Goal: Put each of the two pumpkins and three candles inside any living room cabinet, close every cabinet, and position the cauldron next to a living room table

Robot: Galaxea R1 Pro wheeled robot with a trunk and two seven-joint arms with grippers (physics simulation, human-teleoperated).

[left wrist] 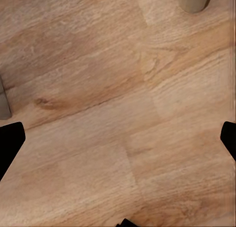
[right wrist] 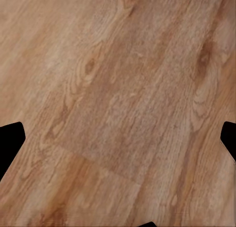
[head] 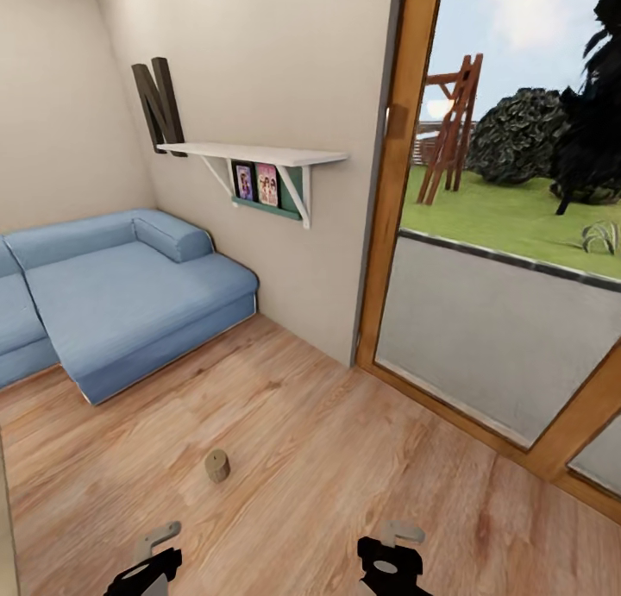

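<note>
Standing: candle [head: 216,465] upright on the wood floor [head: 345,492], ahead of my left gripper [head: 145,566], apart from it.
Left gripper: spread wide, empty.
Right gripper [head: 390,561]: likewise released.
Handling: likely light, rigid, waxy-slick.
Hold: across mid-sides.

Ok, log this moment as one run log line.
candle upright on wood floor | left gripper open, empty | right gripper open, empty | sofa beyond
</note>
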